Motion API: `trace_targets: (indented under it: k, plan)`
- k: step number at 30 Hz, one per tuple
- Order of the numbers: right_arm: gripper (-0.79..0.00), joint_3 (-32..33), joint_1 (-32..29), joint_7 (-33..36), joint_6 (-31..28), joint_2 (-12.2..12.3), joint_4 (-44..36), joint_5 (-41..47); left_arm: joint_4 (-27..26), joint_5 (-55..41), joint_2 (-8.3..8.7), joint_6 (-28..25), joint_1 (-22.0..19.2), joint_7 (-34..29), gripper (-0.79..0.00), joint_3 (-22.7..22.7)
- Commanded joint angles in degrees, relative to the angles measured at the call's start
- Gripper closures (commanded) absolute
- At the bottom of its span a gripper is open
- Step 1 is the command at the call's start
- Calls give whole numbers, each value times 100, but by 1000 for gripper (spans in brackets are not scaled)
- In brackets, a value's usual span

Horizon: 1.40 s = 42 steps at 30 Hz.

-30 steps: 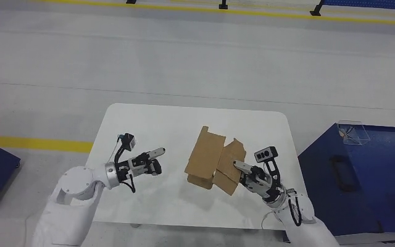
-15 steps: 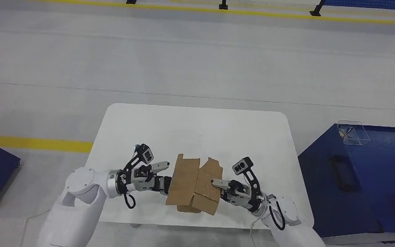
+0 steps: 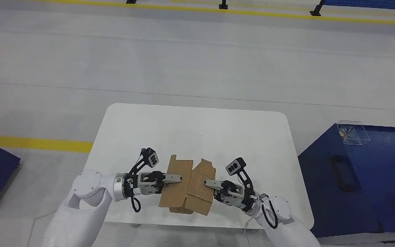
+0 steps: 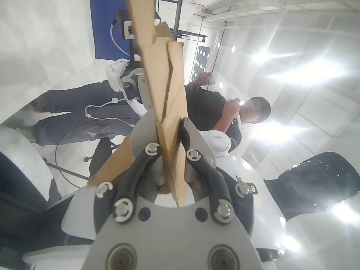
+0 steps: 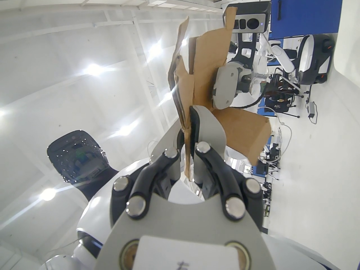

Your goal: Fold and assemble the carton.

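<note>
A flattened brown carton point(image 3: 187, 192) is held up off the white table point(image 3: 203, 133) near its front edge, between my two arms. My left gripper point(image 3: 178, 180) is shut on the carton's left side; in the left wrist view the carton point(image 4: 166, 91) runs edge-on between the gripper point(image 4: 168, 133) fingers. My right gripper point(image 3: 210, 184) is shut on the carton's right side; in the right wrist view the cardboard point(image 5: 197, 80) passes between the gripper point(image 5: 187, 130) fingers, its flaps spread apart, and the left arm's gripper point(image 5: 225, 89) presses on the far side.
A blue bin point(image 3: 349, 179) with a clear plastic container point(image 3: 352, 131) on it stands to the right of the table. A yellow floor line point(image 3: 43, 144) runs at the left.
The right arm has brought the carton toward the table's front edge and left. The left gripper, apart from it a second ago, has closed on the carton's left side.
</note>
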Motion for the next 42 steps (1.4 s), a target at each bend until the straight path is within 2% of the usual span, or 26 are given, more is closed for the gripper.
trace_targets:
  k: [1, 4, 5, 10, 13, 15, 19, 22, 27, 29, 30, 32, 34, 35, 37, 38, 42]
  plan:
    - [-785, 0, -1, 0, -1, 0, -1, 0, 0, 0, 0, 0, 0, 0, 0, 0]
    - [-785, 0, -1, 0, -1, 0, -1, 0, 0, 0, 0, 0, 0, 0, 0, 0]
    - [-785, 27, 5, -75, -51, 4, -25, -97, -73, 138, 3, -173, 21, 293, 0, -53]
    - [-785, 420, -146, -595, -1437, 27, -274, -881, -608, -21, -99, -1408, 391, 2097, 0, -79]
    - [-785, 659, -249, -777, -2532, 22, -325, -1253, -716, -281, -217, -2234, 573, 3108, 0, 168]
    - [-785, 756, -313, -1026, -3229, 6, -312, -1760, -702, -875, -310, -2543, 597, 3416, 0, 422]
    - [-785, 872, -350, -1869, -4129, -78, -175, -3035, -336, -1890, -469, -2784, 419, 3459, 0, 880]
    - [-785, 843, -366, -2612, -4129, -182, -191, -3863, -74, -2587, -552, -2520, 239, 3110, 0, 1128]
    - [-785, 514, -204, -3148, -4129, -310, -3, -4320, 248, -2743, -637, -2207, 48, 2855, 0, 1418]
    - [-665, 436, -171, -3294, -4129, -344, 6, -4454, 328, -2694, -663, -2184, -6, 2820, 0, 1484]
    - [-388, 414, -153, -3362, -4129, -358, 10, -4510, 354, -2695, -674, -2160, -23, 2803, 0, 1510]
    - [-302, 384, -122, -3464, -4129, -379, 29, -4624, 391, -2702, -693, -2144, -46, 2790, 0, 1529]
    - [-289, 362, -96, -3559, -4129, -396, 56, -4728, 413, -2763, -709, -2090, -52, 2761, 0, 1534]
    - [-249, 339, -81, -3598, -4129, -405, 77, -4736, 424, -2782, -715, -2061, -55, 2753, 0, 1531]
    - [-132, 283, -31, -3625, -4129, -420, 158, -4718, 466, -2779, -726, -2048, -40, 2799, 0, 1521]
    - [0, 256, -5, -3621, -4129, -426, 192, -4715, 481, -2827, -734, -1998, -35, 2838, 0, 1521]
    - [0, 199, 51, -3645, -4129, -443, 258, -4742, 532, -2858, -750, -1874, -51, 2802, 0, 1486]
